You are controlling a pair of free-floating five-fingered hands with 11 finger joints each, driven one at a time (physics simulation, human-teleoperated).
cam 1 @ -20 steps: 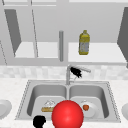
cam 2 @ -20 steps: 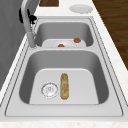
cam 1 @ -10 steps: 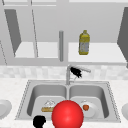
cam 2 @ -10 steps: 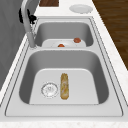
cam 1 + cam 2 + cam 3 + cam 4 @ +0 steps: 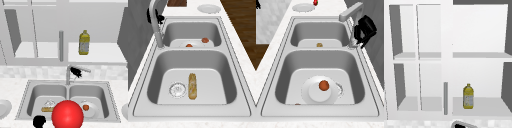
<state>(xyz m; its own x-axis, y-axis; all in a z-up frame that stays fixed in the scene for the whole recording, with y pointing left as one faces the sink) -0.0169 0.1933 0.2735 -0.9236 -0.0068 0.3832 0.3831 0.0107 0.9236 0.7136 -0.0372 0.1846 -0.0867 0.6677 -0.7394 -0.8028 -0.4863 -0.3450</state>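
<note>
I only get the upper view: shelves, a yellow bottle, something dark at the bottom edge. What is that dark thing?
Observer: The right hand, beside the faucet over a double sink.
Operator: Anything in the sink?
Observer: The right basin holds a white plate with a small reddish-orange ball on it.
Operator: And the other basin?
Observer: A long brown bread-like piece lies beside the round drain.
Operator: Is there a second hand?
Observer: Yes, the left hand, low at the counter's front edge, next to a big red ball.
</note>
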